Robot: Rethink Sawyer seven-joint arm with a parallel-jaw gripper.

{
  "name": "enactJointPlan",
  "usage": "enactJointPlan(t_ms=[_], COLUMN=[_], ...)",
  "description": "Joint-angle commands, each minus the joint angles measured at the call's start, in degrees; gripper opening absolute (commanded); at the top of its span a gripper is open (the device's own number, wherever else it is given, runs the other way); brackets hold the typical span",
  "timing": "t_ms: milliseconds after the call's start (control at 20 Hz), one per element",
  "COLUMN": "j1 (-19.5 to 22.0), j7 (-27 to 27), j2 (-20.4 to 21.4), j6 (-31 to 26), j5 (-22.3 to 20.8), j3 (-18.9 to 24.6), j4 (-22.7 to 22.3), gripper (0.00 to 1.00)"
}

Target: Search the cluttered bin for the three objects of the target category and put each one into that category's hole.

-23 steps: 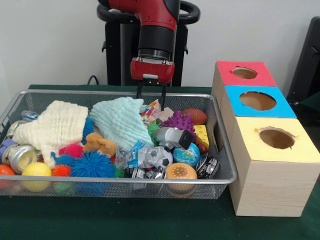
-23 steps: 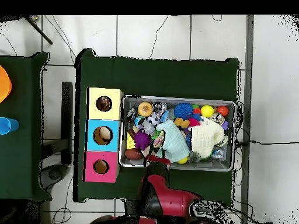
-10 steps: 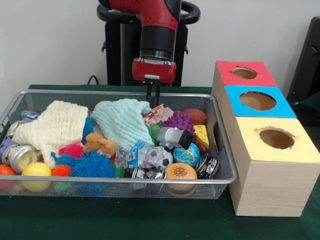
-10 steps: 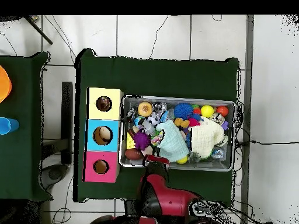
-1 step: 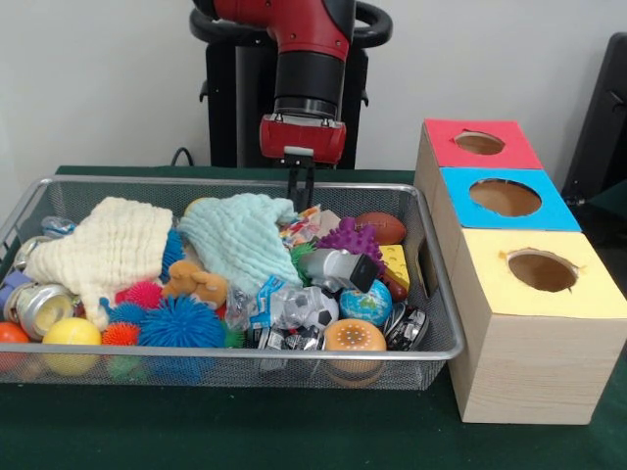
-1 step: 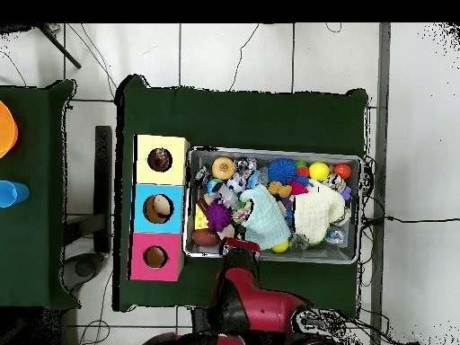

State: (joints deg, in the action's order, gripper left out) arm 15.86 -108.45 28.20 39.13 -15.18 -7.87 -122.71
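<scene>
The gripper (image 5: 301, 192) hangs at the far rim of the mesh bin (image 5: 431, 294), its two black fingers drawn together on a fold of the mint-green cloth (image 5: 238, 238) or just beside it; whether they truly pinch the fabric cannot be told. The bin is crowded with spiky balls, a cream cloth (image 5: 108, 247), a toy football (image 5: 380, 227) and cans. From above, the holes in the yellow box (image 6: 160, 160) and the blue box (image 6: 160, 207) each seem to hold something (the red box (image 6: 155, 257) looks dark), so sorting appears partly done.
</scene>
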Motion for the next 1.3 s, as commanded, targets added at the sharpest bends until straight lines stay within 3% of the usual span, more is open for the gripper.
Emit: enactJointPlan(t_ms=[50, 550, 1100, 1300], j1=[5.09, 10.54, 14.63, 18.07], j7=[-9.14, -4.89, -2.92, -1.69], j2=[4.24, 7.84, 8.74, 8.69], j6=[-12.42, -25.21, -32.17, -33.77], j5=[-2.07, -5.96, -8.9, -11.13], j3=[8.29, 13.29, 18.14, 20.55], j4=[4.44, 3.73, 5.29, 4.78], gripper=[0.0, 0.0, 0.0, 0.0])
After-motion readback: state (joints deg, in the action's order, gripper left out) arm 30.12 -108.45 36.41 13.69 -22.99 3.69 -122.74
